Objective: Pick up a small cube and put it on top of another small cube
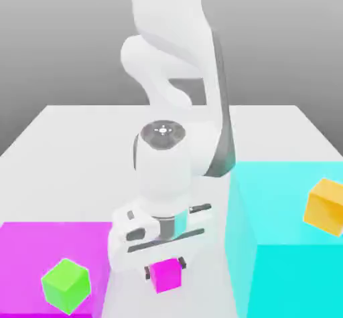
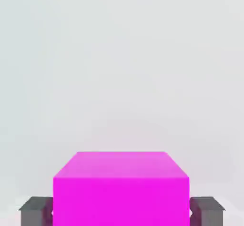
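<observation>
I see the gripper [image 1: 165,267] clenched on the magenta cube [image 1: 165,274] over the white table [image 1: 67,126]; magenta mat [image 1: 40,243] at 8 o'clock, cyan block [image 1: 281,256] at 3 o'clock.

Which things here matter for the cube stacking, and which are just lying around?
In play: small magenta cube, held in the shut pincer; green cube or orange cube, possible bases.
Just there: magenta slab, cyan block, table.

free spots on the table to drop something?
Bare white table behind the magenta platform and cyan block. Crowded in front: claw shut on the small magenta cube, in the narrow lane between both.
</observation>
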